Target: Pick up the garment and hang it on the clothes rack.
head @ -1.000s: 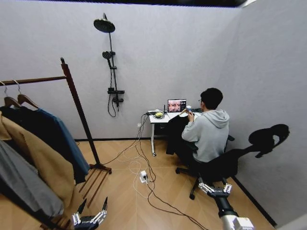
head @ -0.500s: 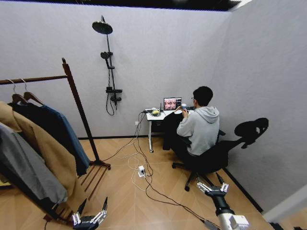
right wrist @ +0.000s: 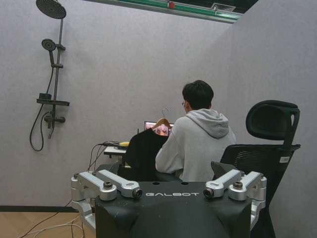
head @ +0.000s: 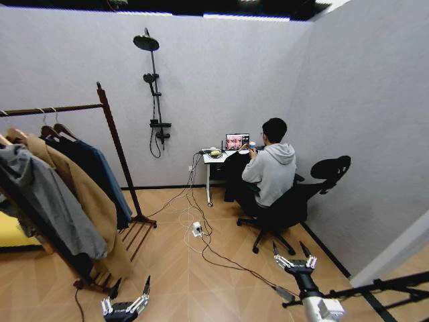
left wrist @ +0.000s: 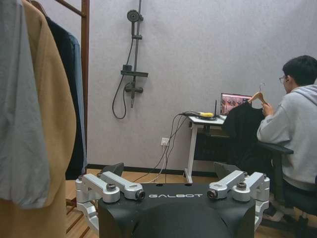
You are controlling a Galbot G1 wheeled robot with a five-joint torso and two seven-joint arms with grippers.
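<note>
Two tools hang low over the wooden floor [head: 221,282], left tool [head: 125,307] and right tool [head: 293,261] both spread and bare. Well away to the left, the garment [head: 107,181] hangs lengthwise down on the clothes rack [head: 114,137], beside a tan coat [head: 80,194].

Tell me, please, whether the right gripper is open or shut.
Open: the right gripper holds nothing, fingers spread apart over the floor.
</note>
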